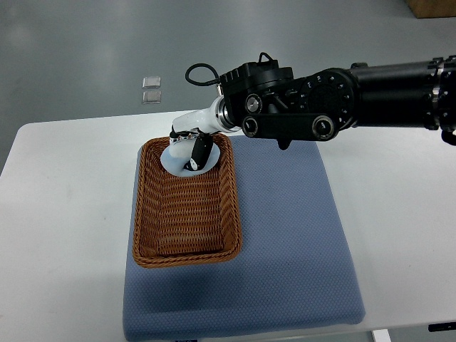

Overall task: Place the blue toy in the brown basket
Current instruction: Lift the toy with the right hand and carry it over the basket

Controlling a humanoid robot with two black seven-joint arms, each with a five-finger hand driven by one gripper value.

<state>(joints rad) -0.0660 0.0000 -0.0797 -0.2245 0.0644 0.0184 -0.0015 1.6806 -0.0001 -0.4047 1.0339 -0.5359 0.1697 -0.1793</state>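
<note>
A padded blue-grey fabric mat (285,242), rectangular with soft rounded corners, covers the near half of the smooth white bench (64,214). On the mat's 9 o'clock side rests the brown basket (187,253), an oblong tray of tightly woven wicker with a thick braided rim, its floor bare at the near end. At the basket's 12 o'clock end, the right hand (191,146), white-shelled with black fingertip pads, comes in on a bulky black jointed arm (342,96) from 3 o'clock, its fingers curled around the blue toy (178,162), a pale, smooth, rounded piece held inside the far rim; whether it touches the weave cannot be told. Beyond the bench, at 11 o'clock, two small square clear tiles (151,89) lie on the grey floor (85,50).
</note>
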